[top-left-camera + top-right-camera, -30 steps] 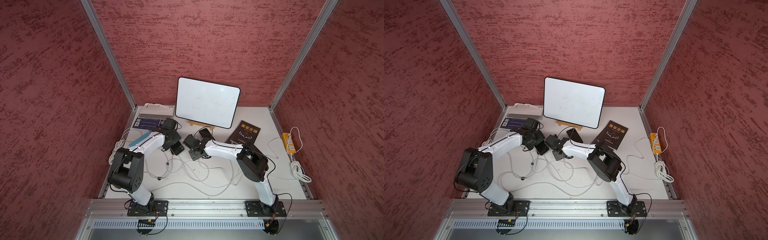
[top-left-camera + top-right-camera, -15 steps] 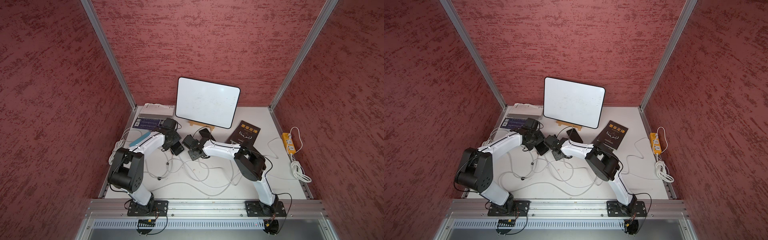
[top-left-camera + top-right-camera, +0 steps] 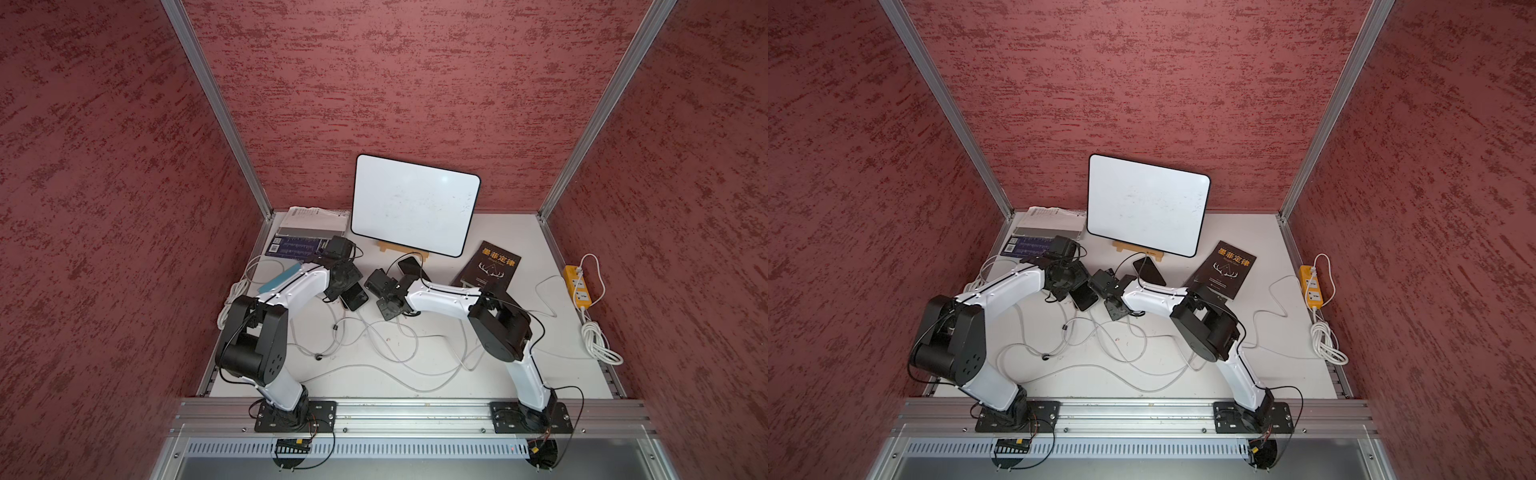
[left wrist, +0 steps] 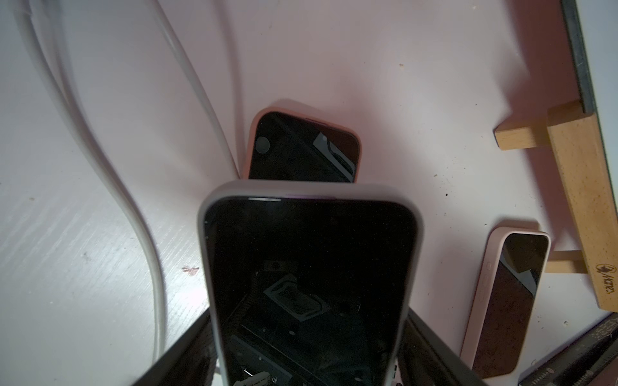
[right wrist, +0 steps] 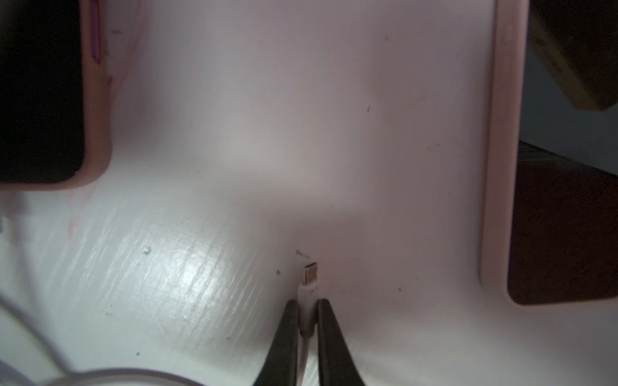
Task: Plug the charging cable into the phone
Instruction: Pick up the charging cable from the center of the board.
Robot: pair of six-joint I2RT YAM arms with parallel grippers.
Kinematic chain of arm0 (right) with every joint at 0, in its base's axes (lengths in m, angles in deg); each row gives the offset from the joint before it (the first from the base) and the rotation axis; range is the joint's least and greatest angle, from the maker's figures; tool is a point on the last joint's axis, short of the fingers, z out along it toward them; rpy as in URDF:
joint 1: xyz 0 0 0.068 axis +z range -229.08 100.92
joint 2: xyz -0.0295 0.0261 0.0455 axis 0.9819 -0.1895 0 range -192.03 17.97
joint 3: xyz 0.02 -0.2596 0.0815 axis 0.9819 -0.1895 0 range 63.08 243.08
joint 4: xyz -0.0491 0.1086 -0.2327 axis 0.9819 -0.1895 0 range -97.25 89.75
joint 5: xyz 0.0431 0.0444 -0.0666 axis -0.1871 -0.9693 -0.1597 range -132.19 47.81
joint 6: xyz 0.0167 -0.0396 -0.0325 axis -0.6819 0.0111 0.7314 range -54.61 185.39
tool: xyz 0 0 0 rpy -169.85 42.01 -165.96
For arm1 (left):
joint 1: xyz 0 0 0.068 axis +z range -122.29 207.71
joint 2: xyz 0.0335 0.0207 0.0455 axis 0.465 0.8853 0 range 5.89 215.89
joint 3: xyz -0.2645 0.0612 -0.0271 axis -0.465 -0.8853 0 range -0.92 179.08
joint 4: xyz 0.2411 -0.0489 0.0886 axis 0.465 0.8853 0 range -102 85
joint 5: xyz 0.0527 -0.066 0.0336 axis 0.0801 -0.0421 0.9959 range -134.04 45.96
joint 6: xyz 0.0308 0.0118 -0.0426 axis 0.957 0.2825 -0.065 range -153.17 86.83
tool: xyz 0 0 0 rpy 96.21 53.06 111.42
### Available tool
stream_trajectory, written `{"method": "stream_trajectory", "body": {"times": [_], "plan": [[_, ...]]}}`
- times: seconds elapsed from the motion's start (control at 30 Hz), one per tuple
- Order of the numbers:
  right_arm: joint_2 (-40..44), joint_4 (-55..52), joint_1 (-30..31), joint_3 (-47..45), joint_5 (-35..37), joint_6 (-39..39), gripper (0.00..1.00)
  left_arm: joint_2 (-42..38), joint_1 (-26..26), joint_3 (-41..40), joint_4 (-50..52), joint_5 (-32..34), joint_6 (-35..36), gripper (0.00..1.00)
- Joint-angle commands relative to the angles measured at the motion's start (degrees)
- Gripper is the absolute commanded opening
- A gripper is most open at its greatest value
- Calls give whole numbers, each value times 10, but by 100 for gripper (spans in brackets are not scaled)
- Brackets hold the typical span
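The left gripper (image 4: 307,320) is clamped across the width of a grey-cased phone (image 4: 311,260), whose dark screen faces the wrist camera, near the middle of the white table (image 3: 498,365). Just beyond it lies a second phone (image 4: 302,147) in a salmon case, its near end hidden behind the gripped one. A third phone (image 4: 508,300) in a pale pink case rests just beside the wooden stand (image 4: 582,200) that props up the whiteboard (image 3: 415,203). The right gripper (image 5: 307,302) is pinched shut on the white cable plug (image 5: 307,294), whose metal tip points out across bare table. Pink-cased phone edges flank that stretch without touching the plug. In both top views the two grippers sit close together. Loose white cables (image 3: 374,345) tangle over the table nearer the arm bases. A black book (image 3: 494,266), a yellow power strip (image 3: 578,286) and some papers (image 3: 311,220) lie well apart from them.
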State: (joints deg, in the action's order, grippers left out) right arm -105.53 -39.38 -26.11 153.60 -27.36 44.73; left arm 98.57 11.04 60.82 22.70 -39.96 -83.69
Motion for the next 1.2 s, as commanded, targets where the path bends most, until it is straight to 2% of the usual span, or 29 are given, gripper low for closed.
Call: {"method": "stream_trajectory", "body": {"times": [0.0,0.03,0.13,0.33,0.53,0.67,0.77,0.93,1.17], "plan": [[-6,-7,-12,-6,-7,-3,3,6,4,21,-9,-3,8,0],[0,2,-17,-12,-17,-4,0,6,4,20,-9,-3,8,0],[22,43,-40,-42,-76,-8,0,7,4,21,-9,-4,8,0],[85,212,-89,-147,-268,-11,0,6,4,20,-12,-5,10,0],[161,385,-104,-271,-418,-21,0,-8,3,4,-41,-23,20,0],[199,479,-105,-346,-480,-38,0,-27,0,-11,-69,-36,27,0],[214,547,-105,-384,-501,-51,0,-40,-4,-21,-91,-46,34,0],[191,633,-105,-408,-542,-74,0,-54,-10,-35,-126,-68,49,0],[155,702,-105,-412,-543,-100,0,-58,-21,-38,-146,-84,59,0]]}}
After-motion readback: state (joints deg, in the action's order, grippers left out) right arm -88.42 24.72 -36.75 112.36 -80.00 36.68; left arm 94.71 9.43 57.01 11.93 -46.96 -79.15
